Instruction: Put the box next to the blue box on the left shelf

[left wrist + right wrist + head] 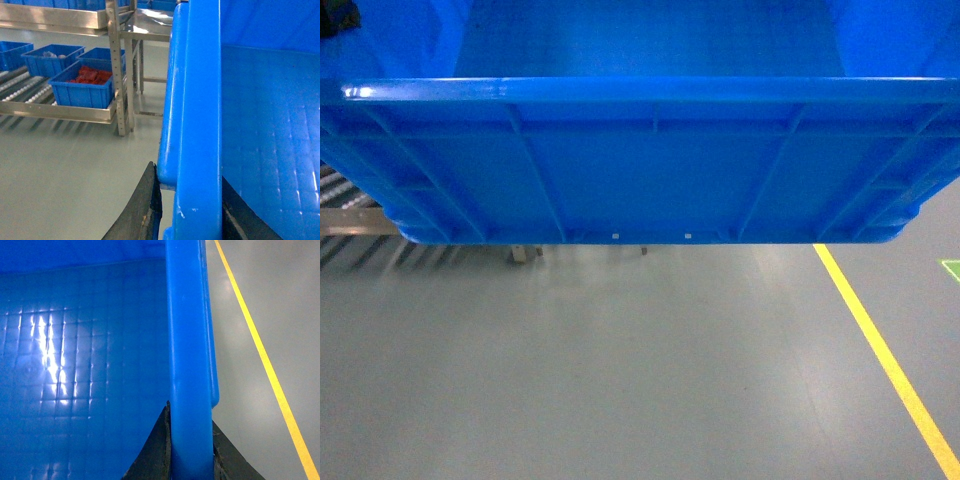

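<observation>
2 grippers are clamped on the big blue crate [650,170] right now, the left gripper [187,210] pinching one rolled rim, the right gripper [190,450] pinching the opposite one. The crate hangs clear above the grey floor [620,370], a yellow line [885,350] to its right. Transport is the step in hand, I'd say. Left of the crate sits the roller shelf [60,111] carrying a small blue bin of red parts [82,85]. Next move: carry the crate leftward and line it up beside that bin.
</observation>
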